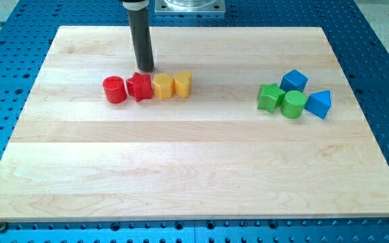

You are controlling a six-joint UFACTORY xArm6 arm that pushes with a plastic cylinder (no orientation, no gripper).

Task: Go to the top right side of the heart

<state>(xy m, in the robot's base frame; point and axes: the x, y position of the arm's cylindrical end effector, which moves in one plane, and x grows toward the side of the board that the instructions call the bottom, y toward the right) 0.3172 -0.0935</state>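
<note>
I note a red cylinder (114, 90), red star (140, 86) and yellow hexagon (162, 87) in a row, upper left of the wooden counter (181, 169). At the view's right, clustered: green star (270, 97), green cylinder (293, 104), blue cube (294, 80), blue wedge (319, 103).

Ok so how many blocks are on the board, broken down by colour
Red: 2, the red cylinder and the red star
Yellow: 2, the yellow hexagon and the yellow heart
Green: 2, the green star and the green cylinder
Blue: 2, the blue cube and the blue wedge
Total: 8
</note>
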